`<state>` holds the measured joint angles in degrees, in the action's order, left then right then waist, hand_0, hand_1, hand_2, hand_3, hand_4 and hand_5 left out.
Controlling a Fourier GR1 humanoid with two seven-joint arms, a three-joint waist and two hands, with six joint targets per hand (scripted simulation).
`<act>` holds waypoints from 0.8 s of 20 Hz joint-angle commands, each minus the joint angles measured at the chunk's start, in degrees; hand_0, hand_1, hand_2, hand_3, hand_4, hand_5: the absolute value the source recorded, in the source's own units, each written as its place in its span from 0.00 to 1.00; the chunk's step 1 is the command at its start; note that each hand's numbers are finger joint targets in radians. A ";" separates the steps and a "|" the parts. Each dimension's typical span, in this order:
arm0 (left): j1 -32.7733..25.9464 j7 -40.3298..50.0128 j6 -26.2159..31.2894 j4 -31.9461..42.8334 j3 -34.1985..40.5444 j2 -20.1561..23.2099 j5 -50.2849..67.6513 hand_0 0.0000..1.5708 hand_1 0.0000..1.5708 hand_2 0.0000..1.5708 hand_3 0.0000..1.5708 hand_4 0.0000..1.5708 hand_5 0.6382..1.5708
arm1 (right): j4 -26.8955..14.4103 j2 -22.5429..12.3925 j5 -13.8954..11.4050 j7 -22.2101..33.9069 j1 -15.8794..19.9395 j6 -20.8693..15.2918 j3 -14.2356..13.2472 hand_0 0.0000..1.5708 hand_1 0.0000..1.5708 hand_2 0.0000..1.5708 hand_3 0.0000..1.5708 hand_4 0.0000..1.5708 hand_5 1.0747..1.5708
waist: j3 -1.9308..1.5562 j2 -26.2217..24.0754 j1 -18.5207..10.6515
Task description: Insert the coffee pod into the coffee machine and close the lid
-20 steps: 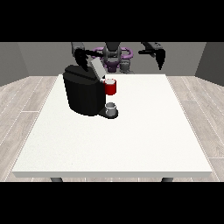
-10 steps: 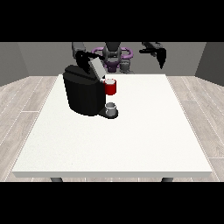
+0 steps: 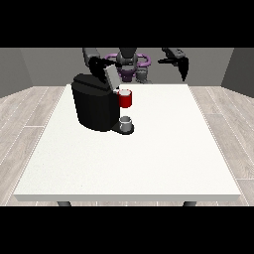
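Note:
The black coffee machine (image 3: 94,106) stands on the far left part of the white table (image 3: 149,158). Its lid (image 3: 110,75) is raised and tilted at the machine's top. The hand at the view's left (image 3: 96,63) is just behind the lid, close to it or touching it. The hand at the view's right (image 3: 178,60) hangs in the air beyond the table's far right edge, with relaxed fingers and nothing in it. A red thing at the machine (image 3: 125,98) shows at its front. On the machine's base rests a small grey thing (image 3: 126,122).
The robot's torso (image 3: 130,64) is behind the table's far edge. Wooden floor surrounds the table, and grey walls stand behind the robot.
The hand at the view's left and the raised lid have shifted slightly to the right and down. The hand at the view's right has barely moved.

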<state>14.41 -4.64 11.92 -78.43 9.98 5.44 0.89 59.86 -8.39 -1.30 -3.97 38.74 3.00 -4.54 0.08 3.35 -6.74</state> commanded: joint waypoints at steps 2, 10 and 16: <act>2.27 1.22 -2.06 0.25 -0.28 -0.34 -0.08 0.00 0.00 0.00 0.00 0.00 1.00 | -2.05 0.98 -1.21 0.93 3.25 0.45 1.35 0.00 0.00 0.00 0.00 0.07 1.00 | -0.08 1.47 -0.62; 1.76 -4.42 -1.20 3.41 0.10 1.04 -1.01 0.00 0.00 0.00 0.00 0.11 1.00 | 0.48 0.48 -4.63 2.97 7.57 -1.29 4.19 0.00 0.00 0.00 0.00 0.08 1.00 | -0.05 3.50 -1.85; 2.05 -2.08 -1.18 1.46 -1.50 -0.26 -0.56 0.00 0.00 0.00 0.00 0.11 1.00 | 1.74 1.00 -4.72 4.01 7.28 -3.64 4.19 0.00 0.00 0.00 0.00 0.07 1.00 | -0.07 2.08 -4.17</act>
<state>16.56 -5.89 11.37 -76.19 10.00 6.22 1.42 61.82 -7.58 -2.29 2.85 42.87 0.12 -3.02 -0.61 5.21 -8.44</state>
